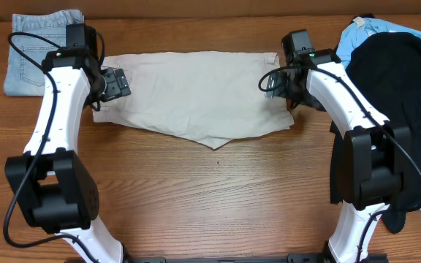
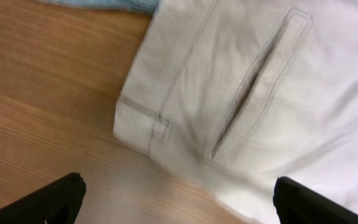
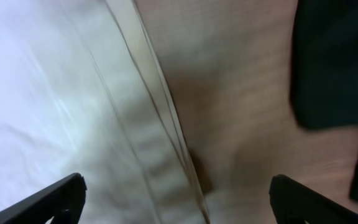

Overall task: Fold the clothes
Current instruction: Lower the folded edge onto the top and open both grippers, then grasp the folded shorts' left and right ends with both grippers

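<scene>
1. While the left pincer (image 1: 115, 82) and right pincer (image 1: 272, 82) hang spread and empty at either end, the khaki shorts (image 1: 196, 91) lie flat on the desk (image 1: 218, 197) — seemingly between folds.
2. Next, probably: pinch one end and carry it over the other — edges matched.

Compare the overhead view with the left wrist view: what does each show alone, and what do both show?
Only the overhead view shows the right hand, open over the shorts' edge, the black garment and the light-blue garment partly under it. Only the left wrist view shows the pocket slit and its stitching close up. Both show the beige shorts, the wooden table, the open left hand and, it seems, the folded jeans, just a pale blue sliver in the wrist view.
</scene>
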`<state>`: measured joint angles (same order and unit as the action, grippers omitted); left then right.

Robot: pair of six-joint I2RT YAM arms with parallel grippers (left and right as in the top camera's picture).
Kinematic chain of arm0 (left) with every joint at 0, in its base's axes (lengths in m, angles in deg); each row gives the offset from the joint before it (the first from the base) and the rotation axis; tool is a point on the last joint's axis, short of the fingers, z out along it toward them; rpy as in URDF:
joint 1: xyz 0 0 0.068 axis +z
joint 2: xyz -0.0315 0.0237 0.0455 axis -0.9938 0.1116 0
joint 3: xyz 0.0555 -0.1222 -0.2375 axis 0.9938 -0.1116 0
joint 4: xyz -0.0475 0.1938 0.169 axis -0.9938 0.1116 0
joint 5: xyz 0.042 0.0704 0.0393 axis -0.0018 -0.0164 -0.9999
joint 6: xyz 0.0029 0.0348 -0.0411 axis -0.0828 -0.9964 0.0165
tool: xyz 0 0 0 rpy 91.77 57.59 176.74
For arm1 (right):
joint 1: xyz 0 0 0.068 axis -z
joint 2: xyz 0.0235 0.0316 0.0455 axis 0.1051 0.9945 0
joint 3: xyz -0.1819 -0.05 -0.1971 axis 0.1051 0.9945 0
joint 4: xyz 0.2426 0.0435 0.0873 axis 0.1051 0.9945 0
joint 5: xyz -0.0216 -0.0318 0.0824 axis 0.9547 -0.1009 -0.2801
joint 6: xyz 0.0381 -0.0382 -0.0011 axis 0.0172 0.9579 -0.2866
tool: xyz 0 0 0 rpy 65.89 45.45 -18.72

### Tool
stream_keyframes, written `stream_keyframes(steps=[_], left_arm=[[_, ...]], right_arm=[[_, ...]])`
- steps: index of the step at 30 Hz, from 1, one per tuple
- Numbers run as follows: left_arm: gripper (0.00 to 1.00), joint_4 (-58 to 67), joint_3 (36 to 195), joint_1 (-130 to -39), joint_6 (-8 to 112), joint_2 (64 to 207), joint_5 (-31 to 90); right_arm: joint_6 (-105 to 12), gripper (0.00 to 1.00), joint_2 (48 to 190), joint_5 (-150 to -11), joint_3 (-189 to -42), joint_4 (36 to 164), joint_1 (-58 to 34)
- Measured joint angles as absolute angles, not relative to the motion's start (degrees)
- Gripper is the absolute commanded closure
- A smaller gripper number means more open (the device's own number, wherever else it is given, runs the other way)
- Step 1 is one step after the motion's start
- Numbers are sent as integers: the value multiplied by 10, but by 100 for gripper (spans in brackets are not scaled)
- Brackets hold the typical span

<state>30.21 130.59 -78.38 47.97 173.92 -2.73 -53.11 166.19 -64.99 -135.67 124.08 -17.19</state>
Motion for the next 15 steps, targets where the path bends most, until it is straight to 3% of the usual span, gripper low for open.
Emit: stream_keyframes(steps=[5, 13, 15], left_arm=[[0, 346, 1308, -784, 459, 1733, -8], [0, 353, 1308, -784, 455, 1733, 0], [0, 353, 1308, -784, 455, 1733, 2]], right_arm=[[-531, 14, 1660, -680, -1328, 1258, -172], [-532, 48, 1659, -729, -1252, 1227, -173], [-528, 62, 1659, -737, -1240, 1218, -173]])
